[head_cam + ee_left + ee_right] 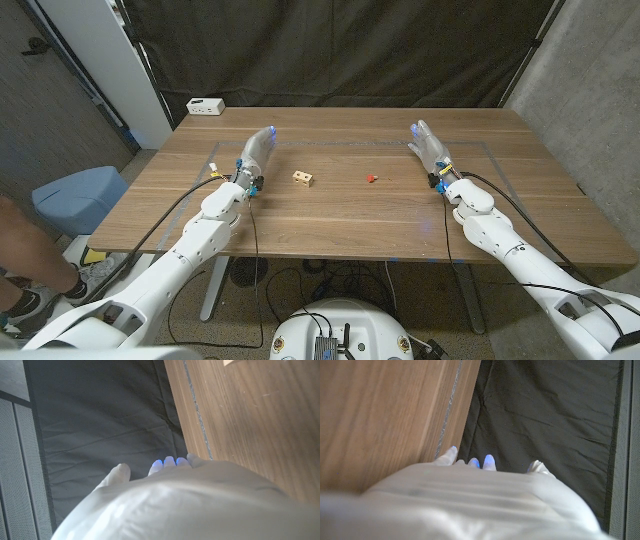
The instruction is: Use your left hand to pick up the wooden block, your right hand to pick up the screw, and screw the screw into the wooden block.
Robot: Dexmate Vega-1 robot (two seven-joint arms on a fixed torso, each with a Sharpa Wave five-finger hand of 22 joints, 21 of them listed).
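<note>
The small pale wooden block (303, 178) lies on the wooden surface (340, 220) just right of the left hand (257, 152). The tiny red screw (372, 179) lies left of the right hand (428, 146). Both hands are open, holding nothing.

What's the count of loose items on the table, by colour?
Light wood: 1, the wooden block
Red: 1, the screw
White: 1, the small box at the table's far left corner
Total: 3
Neither the left hand nor the right hand holds any of them.
</note>
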